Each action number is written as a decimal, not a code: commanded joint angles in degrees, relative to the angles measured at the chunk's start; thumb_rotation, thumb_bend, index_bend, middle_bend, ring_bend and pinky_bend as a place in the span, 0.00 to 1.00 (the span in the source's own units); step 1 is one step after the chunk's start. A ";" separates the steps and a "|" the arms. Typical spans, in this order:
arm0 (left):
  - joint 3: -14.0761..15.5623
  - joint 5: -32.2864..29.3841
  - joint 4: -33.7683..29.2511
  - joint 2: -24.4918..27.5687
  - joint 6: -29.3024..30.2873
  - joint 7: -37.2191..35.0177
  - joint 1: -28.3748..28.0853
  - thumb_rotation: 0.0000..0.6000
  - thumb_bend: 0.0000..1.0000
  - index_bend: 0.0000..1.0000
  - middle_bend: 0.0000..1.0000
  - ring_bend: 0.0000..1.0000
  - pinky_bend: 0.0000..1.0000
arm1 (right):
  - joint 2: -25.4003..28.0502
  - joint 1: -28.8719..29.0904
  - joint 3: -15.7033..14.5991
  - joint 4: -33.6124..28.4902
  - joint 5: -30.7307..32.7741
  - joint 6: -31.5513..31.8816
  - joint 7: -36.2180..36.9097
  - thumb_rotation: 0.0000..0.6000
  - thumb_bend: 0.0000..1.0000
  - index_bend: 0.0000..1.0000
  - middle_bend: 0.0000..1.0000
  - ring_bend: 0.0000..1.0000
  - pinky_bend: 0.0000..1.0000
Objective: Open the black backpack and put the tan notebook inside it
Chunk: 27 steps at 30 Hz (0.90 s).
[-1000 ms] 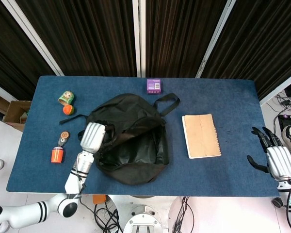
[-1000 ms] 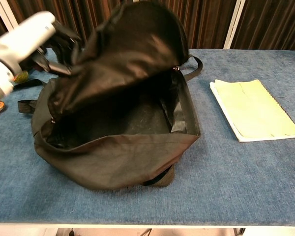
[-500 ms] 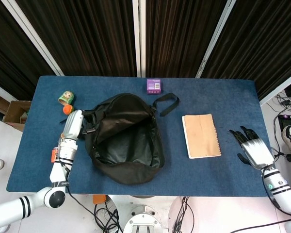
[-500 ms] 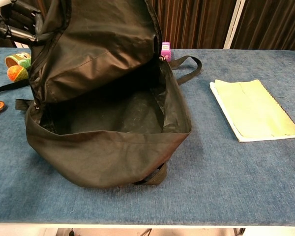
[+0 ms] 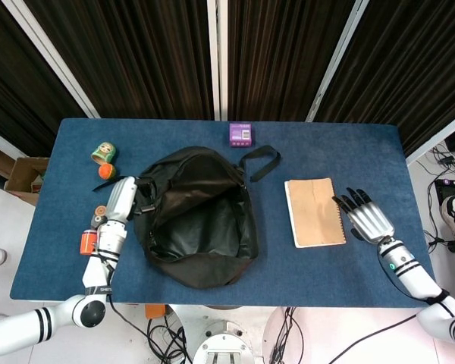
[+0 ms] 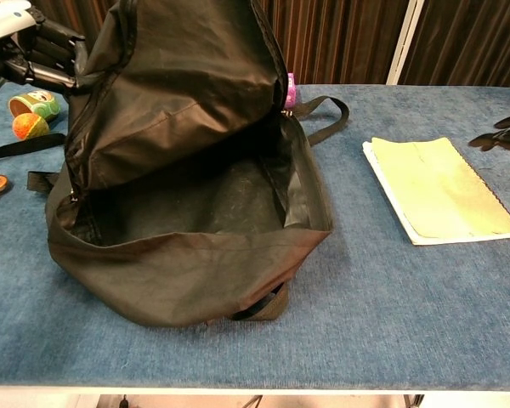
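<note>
Beside the open-fingered, empty right hand (image 5: pixel 366 218), the tan notebook (image 5: pixel 315 211) looks thin and floppy, so grab its spiral edge.

My left hand (image 5: pixel 121 199) and right hand (image 5: pixel 368 218): silver backs, black fingers; white forearms with black bands.

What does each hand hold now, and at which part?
The left hand grips the black backpack by its opened flap edge; the right hand holds nothing.
</note>
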 commanded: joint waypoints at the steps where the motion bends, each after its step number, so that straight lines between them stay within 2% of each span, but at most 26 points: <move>1: 0.16 -0.02 -0.10 -0.09 0.08 0.05 -0.13 1.00 0.46 0.71 0.70 0.61 0.56 | -2.72 1.23 -1.16 2.99 -1.43 1.06 1.45 1.00 0.18 0.12 0.17 0.02 0.14; 8: 0.75 -0.11 -0.24 -0.28 -0.05 0.37 -0.62 1.00 0.46 0.71 0.70 0.61 0.55 | -6.48 2.97 -2.65 4.99 -4.01 4.40 2.43 1.00 0.18 0.11 0.16 0.02 0.13; 16: 0.94 -0.60 -0.06 -0.29 0.10 0.18 -0.83 1.00 0.46 0.71 0.70 0.61 0.55 | -11.58 6.57 -1.38 4.46 -3.87 4.48 1.18 1.00 0.18 0.11 0.17 0.02 0.13; 23: 1.29 -0.60 -0.06 0.18 0.23 -0.57 -0.57 1.00 0.46 0.71 0.70 0.60 0.55 | -8.37 6.07 -2.50 0.65 -3.88 6.59 1.60 1.00 0.19 0.11 0.20 0.03 0.16; 27: 1.43 -0.50 -0.01 0.08 -0.02 -0.89 -0.80 1.00 0.46 0.71 0.69 0.60 0.54 | -7.26 5.93 -2.75 -0.40 -2.52 4.71 0.95 1.00 0.24 0.13 0.21 0.03 0.16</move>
